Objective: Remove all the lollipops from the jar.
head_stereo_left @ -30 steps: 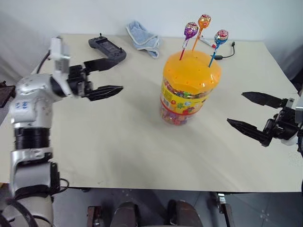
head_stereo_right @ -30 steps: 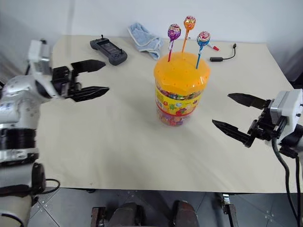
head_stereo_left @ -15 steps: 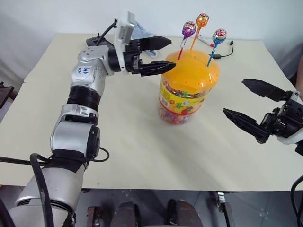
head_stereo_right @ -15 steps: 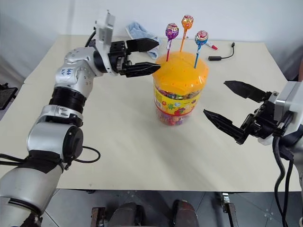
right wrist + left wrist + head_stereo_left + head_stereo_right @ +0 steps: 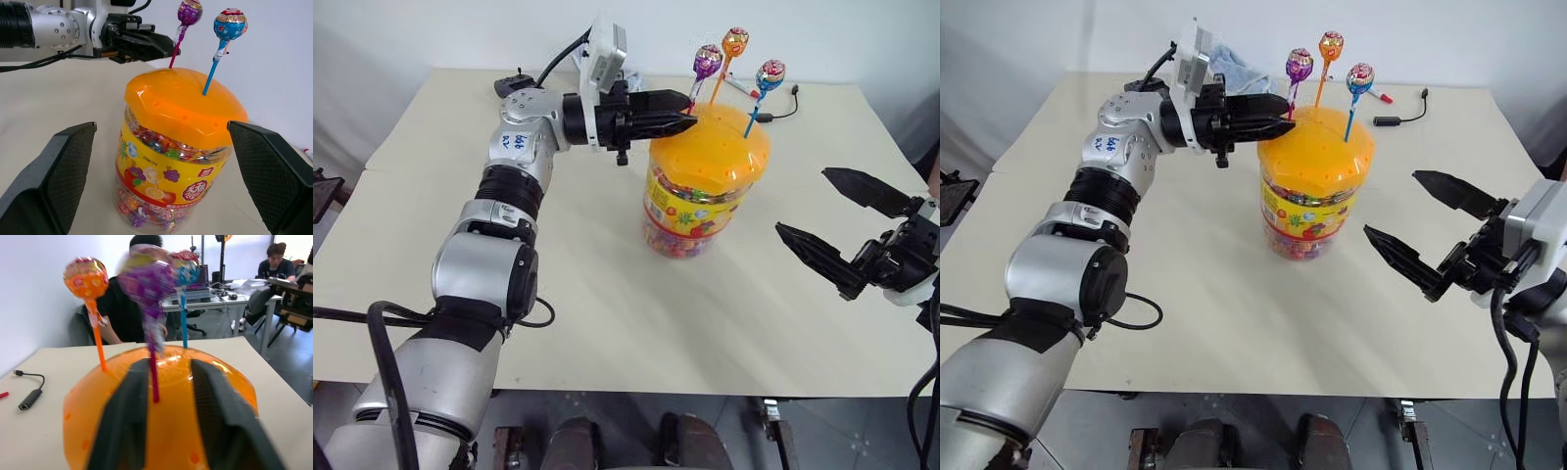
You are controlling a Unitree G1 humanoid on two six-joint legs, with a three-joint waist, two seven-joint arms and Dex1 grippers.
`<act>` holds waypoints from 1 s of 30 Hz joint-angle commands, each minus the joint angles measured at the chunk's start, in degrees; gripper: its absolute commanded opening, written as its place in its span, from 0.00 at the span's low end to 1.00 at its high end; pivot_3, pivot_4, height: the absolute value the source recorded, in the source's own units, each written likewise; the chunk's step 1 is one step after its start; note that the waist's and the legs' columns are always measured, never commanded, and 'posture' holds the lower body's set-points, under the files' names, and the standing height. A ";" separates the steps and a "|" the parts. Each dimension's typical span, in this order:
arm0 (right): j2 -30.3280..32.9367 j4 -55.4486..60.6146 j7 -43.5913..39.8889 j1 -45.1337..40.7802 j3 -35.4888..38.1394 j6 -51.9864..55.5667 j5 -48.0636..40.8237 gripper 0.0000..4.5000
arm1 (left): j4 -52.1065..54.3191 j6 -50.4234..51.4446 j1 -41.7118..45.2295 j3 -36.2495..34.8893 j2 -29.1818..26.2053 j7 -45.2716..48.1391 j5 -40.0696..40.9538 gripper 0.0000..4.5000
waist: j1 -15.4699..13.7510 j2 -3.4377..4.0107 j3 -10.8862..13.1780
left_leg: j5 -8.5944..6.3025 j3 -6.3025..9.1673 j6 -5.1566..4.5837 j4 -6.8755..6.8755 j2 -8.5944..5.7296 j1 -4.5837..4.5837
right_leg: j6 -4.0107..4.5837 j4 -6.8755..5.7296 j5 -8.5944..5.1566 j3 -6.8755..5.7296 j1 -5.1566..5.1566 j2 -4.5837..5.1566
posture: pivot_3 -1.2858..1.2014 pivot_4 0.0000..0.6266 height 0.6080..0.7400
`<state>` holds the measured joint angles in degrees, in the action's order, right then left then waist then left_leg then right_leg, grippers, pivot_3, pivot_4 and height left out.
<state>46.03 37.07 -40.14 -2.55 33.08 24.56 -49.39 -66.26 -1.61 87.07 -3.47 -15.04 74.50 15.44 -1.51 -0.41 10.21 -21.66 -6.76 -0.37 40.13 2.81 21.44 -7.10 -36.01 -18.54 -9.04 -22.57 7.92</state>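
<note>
Since a second ago the left hand [image 5: 680, 103] has been swung across to the jar [image 5: 703, 181] mid-counter and closed about the purple lollipop's [image 5: 707, 61] stick, none yet extracted; the right hand [image 5: 832, 225] is held open.

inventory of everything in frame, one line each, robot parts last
lollipops: 3; purple, orange, blue-red; sticks standing in the jar lid
jar: 1, clear with orange lid, yellow label, table centre
table: 1, beige
controller: 1, black, far left of table, partly behind the arm
cloth: 1, light blue, far edge, partly behind the arm
marker: 1, red-tipped, far side
cable adapter: 1, black, far right
people: seated at desks in the left wrist view's background
left gripper: fingers either side of the purple lollipop's stick
right gripper: open, right of jar
</note>
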 commanded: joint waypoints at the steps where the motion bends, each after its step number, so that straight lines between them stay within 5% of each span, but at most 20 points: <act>1: 0.27 0.96 0.55 -0.86 1.77 -1.88 0.48 1.00 | -0.30 -1.60 3.24 -1.51 0.49 -2.20 -0.51 0.01 | 0.02 0.00 0.00 | 0.00 0.00 0.00 0.00 0.00 0.00 | 0.00 0.00 0.00 0.00 0.00 0.00 | 0.52 0.24 1.00; 13: 1.91 -2.38 -1.14 -4.30 0.54 -2.04 2.13 1.00 | -1.38 -0.83 11.04 -5.08 -2.69 -12.56 -1.12 0.01 | 0.17 -0.02 0.01 | 0.00 0.00 -0.01 -0.01 0.00 0.01 | 0.00 0.00 0.00 0.01 -0.03 0.00 | 0.52 0.24 1.00; 16: 2.66 -4.06 -3.34 -6.25 -0.57 -2.25 1.84 1.00 | -1.90 10.24 12.42 -3.68 -8.45 -22.76 -4.82 0.01 | 0.39 -0.01 0.01 | 0.00 0.02 -0.01 -0.01 0.00 0.00 | 0.00 -0.02 0.00 0.01 -0.03 0.00 | 0.52 0.24 1.00; 22: 5.07 -8.65 -13.29 -8.61 -1.66 -2.77 0.23 1.00 | 4.90 21.58 6.09 1.17 -17.22 -25.67 -11.17 0.01 | 0.87 0.02 -0.01 | 0.01 0.02 -0.02 -0.07 -0.01 -0.09 | 0.00 -0.09 0.00 0.05 -0.03 0.00 | 0.52 0.24 1.00; 30: 7.46 -13.16 -24.73 -11.98 -5.70 -2.21 -1.76 1.00 | 29.41 51.82 -12.85 5.06 -28.96 -30.92 -17.01 0.01 | 1.68 0.00 0.00 | 0.01 0.05 -0.02 -0.05 -0.01 -0.08 | 0.00 -0.10 0.00 0.06 -0.04 0.00 | 0.52 0.24 1.00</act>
<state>52.52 23.88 -63.17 -13.61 27.26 22.54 -49.65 -43.78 44.32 74.86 1.66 -42.36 44.97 -0.74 0.17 -0.41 10.21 -21.65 -6.69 -0.38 40.08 2.80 21.35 -7.10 -36.14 -18.54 -8.97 -22.61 7.91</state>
